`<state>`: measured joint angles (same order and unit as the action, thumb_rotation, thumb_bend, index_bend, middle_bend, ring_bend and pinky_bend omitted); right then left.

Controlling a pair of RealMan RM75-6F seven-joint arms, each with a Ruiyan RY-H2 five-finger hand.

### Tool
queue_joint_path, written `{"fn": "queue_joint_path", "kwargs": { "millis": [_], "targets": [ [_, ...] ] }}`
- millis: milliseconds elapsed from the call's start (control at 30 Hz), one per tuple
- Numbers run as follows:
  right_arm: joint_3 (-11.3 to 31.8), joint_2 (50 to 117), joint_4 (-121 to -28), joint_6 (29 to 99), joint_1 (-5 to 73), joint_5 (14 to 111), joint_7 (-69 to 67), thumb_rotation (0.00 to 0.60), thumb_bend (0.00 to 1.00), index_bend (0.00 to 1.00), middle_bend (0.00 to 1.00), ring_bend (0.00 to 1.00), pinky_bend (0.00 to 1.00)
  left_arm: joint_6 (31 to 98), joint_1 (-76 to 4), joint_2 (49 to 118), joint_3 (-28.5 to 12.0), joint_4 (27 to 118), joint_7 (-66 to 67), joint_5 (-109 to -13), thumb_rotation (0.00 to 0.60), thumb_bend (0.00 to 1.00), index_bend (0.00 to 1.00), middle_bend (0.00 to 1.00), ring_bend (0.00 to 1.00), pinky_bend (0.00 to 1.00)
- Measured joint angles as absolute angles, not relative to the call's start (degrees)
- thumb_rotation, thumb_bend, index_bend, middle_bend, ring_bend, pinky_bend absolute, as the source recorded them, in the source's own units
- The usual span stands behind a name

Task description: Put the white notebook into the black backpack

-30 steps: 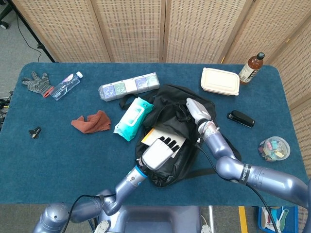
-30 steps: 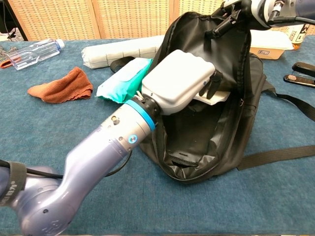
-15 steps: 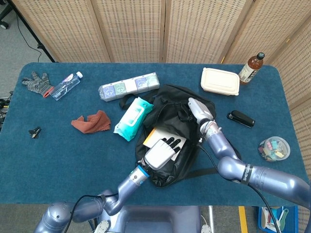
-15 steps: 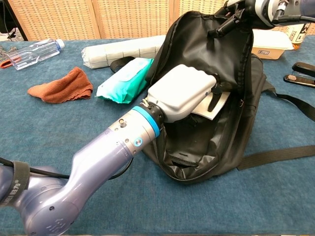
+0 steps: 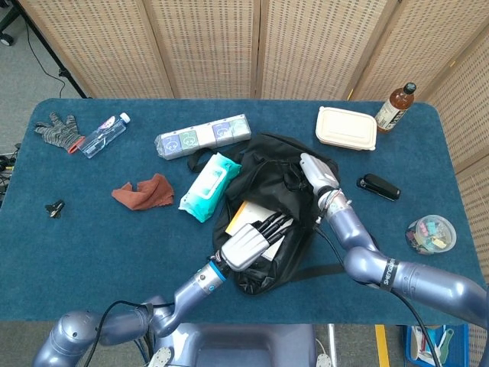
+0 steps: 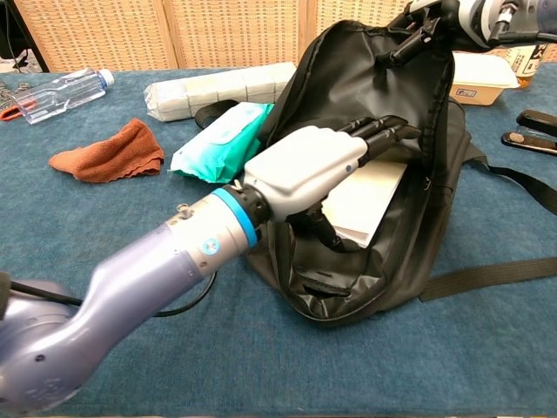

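The black backpack [image 5: 283, 200] lies unzipped in the middle of the blue table, its mouth [image 6: 365, 261] facing the chest view. The white notebook [image 6: 372, 193] leans inside the opening, and one corner of the notebook [image 5: 250, 212] shows from above. My left hand [image 6: 306, 167] reaches into the bag, fingers [image 6: 383, 131] stretched out straight above the notebook, thumb pointing down beside it, not gripping. My left hand [image 5: 246, 243] covers part of the notebook from above. My right hand [image 5: 317, 172] grips the bag's upper rim and holds the flap up; my right hand [image 6: 446, 16] is at the top edge.
A teal wipes pack [image 5: 210, 186] lies against the bag's left side, with a red cloth [image 5: 144, 191] further left. A tissue pack [image 5: 203, 137], a lunch box [image 5: 346, 128] and a brown bottle [image 5: 395, 107] lie behind. A black stapler [image 5: 378, 186] and a clip tub [image 5: 430, 234] sit right.
My left hand straightened its fingers and let go of the notebook. The notebook now rests inside. My right hand still holds the rim.
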<state>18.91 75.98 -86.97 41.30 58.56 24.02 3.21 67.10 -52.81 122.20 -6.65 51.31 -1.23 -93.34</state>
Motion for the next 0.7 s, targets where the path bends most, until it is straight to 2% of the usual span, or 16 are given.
{"fn": "queue_joint_path", "kwargs": {
  "millis": [233,400,700],
  "targets": [
    [18.8,75.8,-86.2,41.1,58.3,24.2,2.8,0.6,0.59,0.61,0.59,0.5,0.73,71.0,-52.1,118.9,-4.1,52.3,-8.3,-96.6,0.6,0.0,0.01,0.0,0.0,0.46],
    [18.8,75.4,-86.0,40.8,58.1,24.5,2.6,0.6,0.59,0.61,0.59,0.5,0.73,75.4,-50.4,115.2,-2.9,52.5,-10.1,-98.2,0.6,0.0,0.1,0.0,0.06,0.46],
    [18.3,75.0,-86.5,41.0,57.8,25.0,2.8,0.6,0.59,0.61,0.59,0.5,0.73,78.2,-46.8,106.8,-1.1,55.0,-13.4,-98.5,0.6,0.0,0.07,0.0,0.04,0.46]
  ]
}}
